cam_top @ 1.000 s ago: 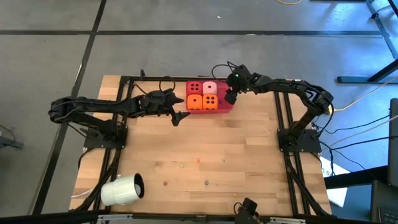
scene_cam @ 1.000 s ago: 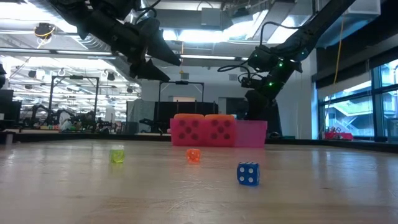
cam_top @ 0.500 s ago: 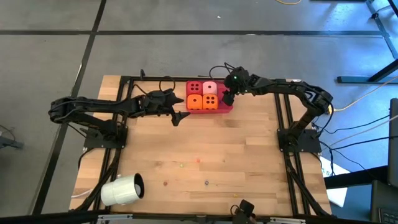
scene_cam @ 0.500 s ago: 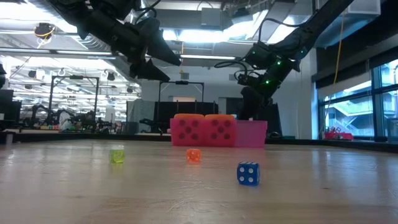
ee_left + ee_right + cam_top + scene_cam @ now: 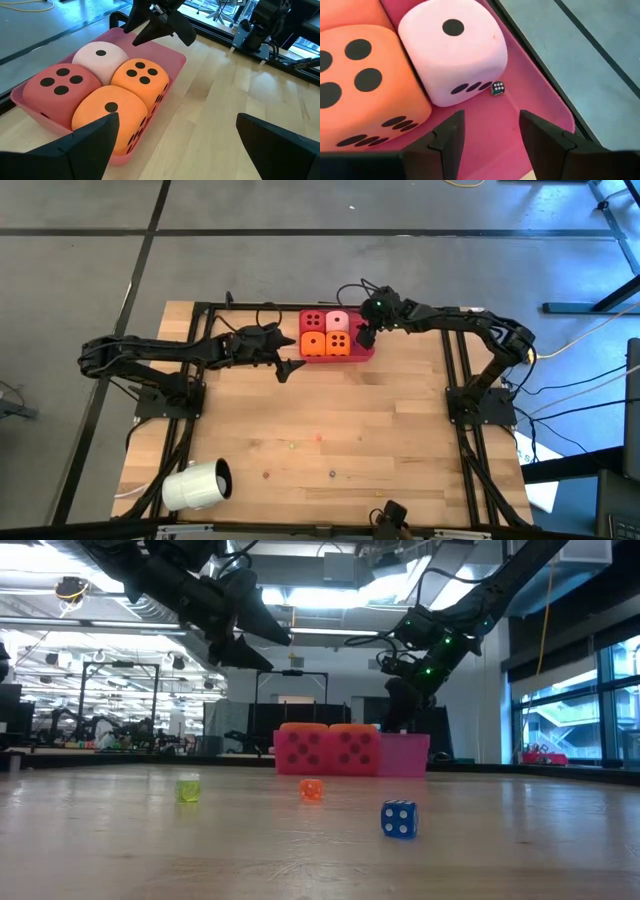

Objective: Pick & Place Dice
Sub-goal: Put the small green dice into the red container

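Four soft dice sit packed in the flat red tray (image 5: 365, 348): the red die (image 5: 313, 321) and pale pink die (image 5: 338, 321) on the far side, two orange dice (image 5: 314, 344) (image 5: 338, 344) on the near side. My right gripper (image 5: 490, 135) hovers open above the tray's right end, beside the pink die (image 5: 452, 50) and an orange die (image 5: 360, 85). My left gripper (image 5: 290, 367) is open, above the table just left of the tray, and points at the dice (image 5: 110, 115).
A tiny dark die (image 5: 497, 88) lies on the tray floor against the pink die. Three small dice, yellow-green (image 5: 188, 790), orange (image 5: 311, 790) and blue (image 5: 398, 819), lie on the near table. A white cup (image 5: 197, 485) lies on its side at the near left.
My right gripper has shifted a little toward the table's left, farther over the tray's right end, staying open. The dice and my left arm have kept still.
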Motion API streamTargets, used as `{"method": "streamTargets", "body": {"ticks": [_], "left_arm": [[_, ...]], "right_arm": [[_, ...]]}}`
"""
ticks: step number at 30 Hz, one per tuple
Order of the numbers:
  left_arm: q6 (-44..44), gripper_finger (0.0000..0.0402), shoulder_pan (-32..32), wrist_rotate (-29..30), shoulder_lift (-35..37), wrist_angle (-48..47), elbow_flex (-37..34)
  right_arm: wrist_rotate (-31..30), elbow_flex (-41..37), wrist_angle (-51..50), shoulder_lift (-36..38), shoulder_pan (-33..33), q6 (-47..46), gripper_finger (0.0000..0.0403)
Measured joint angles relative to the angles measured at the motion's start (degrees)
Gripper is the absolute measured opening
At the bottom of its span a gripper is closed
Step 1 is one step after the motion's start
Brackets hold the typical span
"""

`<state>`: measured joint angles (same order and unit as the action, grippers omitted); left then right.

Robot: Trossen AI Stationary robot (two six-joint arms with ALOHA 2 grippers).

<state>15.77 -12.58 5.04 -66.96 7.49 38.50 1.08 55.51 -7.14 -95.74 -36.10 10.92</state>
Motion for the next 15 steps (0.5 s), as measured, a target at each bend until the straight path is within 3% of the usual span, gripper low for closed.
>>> {"method": "streamTargets", "body": {"ticks": [15], "left_arm": [[0.0,0.0400,0.0,0.0,0.0,0.0,0.0]], "right_arm": [[5.0,0.0,-0.2,0.0,0.6,-7.1,0.0187]]}}
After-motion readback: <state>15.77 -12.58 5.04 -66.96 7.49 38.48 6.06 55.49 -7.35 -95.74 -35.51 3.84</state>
